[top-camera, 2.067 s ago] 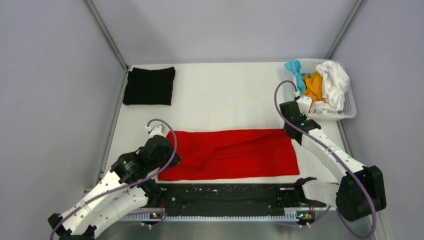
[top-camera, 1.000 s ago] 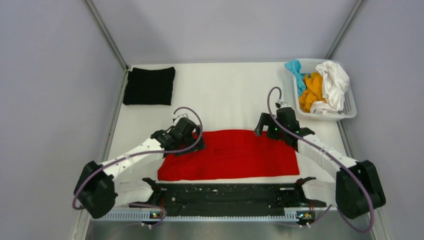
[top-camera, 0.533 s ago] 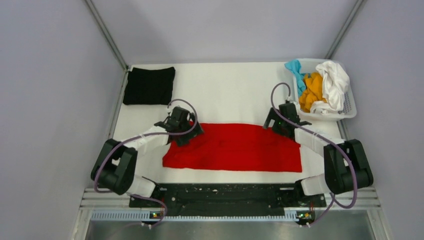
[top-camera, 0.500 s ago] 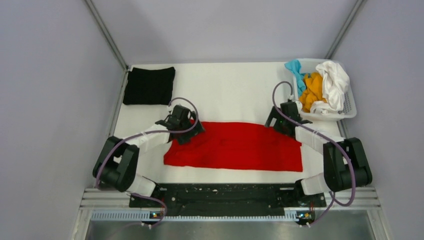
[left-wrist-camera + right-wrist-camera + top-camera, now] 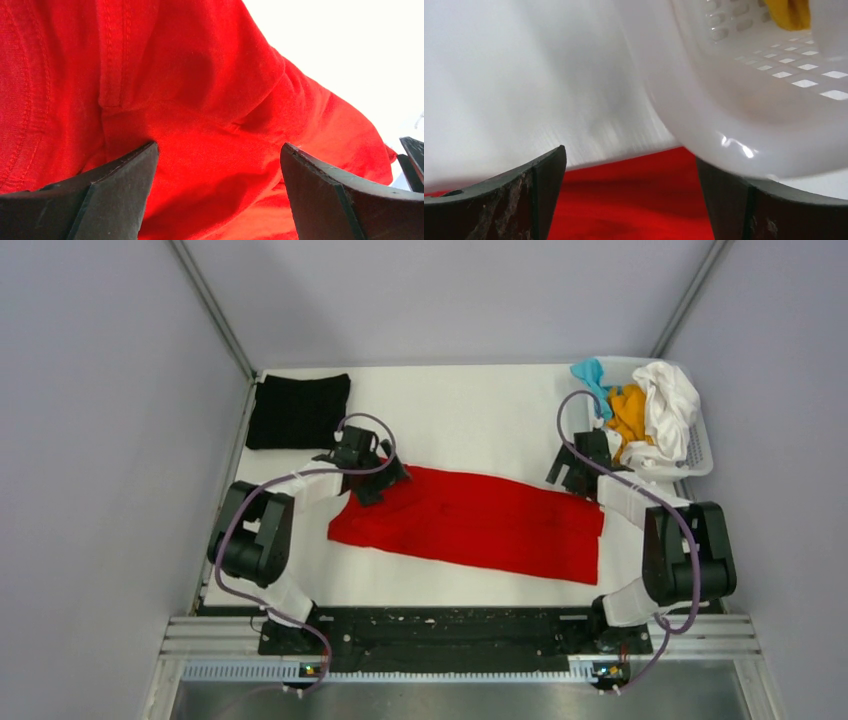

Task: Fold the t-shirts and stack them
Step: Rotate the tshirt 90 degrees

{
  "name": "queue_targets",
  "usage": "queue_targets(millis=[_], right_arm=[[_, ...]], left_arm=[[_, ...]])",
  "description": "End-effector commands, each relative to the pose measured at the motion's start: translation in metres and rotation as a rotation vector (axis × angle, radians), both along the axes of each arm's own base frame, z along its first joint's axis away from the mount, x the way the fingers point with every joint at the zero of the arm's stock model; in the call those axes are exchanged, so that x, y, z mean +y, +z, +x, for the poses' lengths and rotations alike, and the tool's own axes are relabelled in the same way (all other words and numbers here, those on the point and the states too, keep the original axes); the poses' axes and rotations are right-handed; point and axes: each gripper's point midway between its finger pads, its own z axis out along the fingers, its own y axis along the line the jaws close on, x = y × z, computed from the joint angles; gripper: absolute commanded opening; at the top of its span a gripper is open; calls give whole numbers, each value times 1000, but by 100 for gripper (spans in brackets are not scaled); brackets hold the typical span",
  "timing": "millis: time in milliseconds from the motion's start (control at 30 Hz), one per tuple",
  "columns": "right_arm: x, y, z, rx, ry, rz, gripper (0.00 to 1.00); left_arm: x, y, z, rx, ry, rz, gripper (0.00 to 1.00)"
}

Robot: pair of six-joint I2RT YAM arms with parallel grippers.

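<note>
Now | basket (image 5: 706, 452): white t-shirt (image 5: 670, 405), orange t-shirt (image 5: 628, 412), teal t-shirt (image 5: 588, 372) perhaps | left tool (image 5: 217, 150), right tool (image 5: 629, 156): jaws apart

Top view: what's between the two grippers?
The red shirt lies flat on the table, reaching from the left gripper across to the right gripper, seen in the top view.

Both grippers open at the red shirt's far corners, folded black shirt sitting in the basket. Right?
One slip: the black shirt lies folded on the table's far-left corner, not in the basket; top external view shows it. Left gripper and right gripper are open at the red shirt's far corners.
</note>
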Motion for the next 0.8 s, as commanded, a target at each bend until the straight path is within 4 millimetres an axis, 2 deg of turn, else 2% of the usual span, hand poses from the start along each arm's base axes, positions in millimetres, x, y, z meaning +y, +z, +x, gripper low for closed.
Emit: queue_targets(millis=[0, 100, 167, 267, 400, 500, 533, 633, 733, 767], right_arm=[[14, 51, 8, -135, 101, 18, 99], [35, 72, -4, -185, 183, 42, 99], [56, 73, -16, -189, 249, 71, 99], [82, 53, -37, -126, 331, 163, 99], [92, 23, -50, -54, 350, 200, 99], [99, 5, -55, -5, 366, 200, 99], [97, -2, -56, 13, 358, 186, 99], [87, -22, -66, 106, 317, 144, 99], [108, -29, -92, 180, 386, 163, 99], [121, -27, -102, 184, 426, 172, 99]], left_arm=[[45, -47, -6, 157, 1, 214, 99], [42, -39, 15, 140, 1, 190, 99], [35, -31, 28, 121, -10, 152, 99], [25, -16, 55, 80, -30, 120, 99], [0, -4, 100, 59, -64, 28, 99], [-26, 6, 144, -5, -79, -72, 99], [-33, -3, 157, 1, -76, -98, 99], [-56, 3, 205, -49, -56, -202, 99], [-93, 19, 251, -119, -52, -412, 99], [-108, 35, 268, -174, -58, -478, 99]])
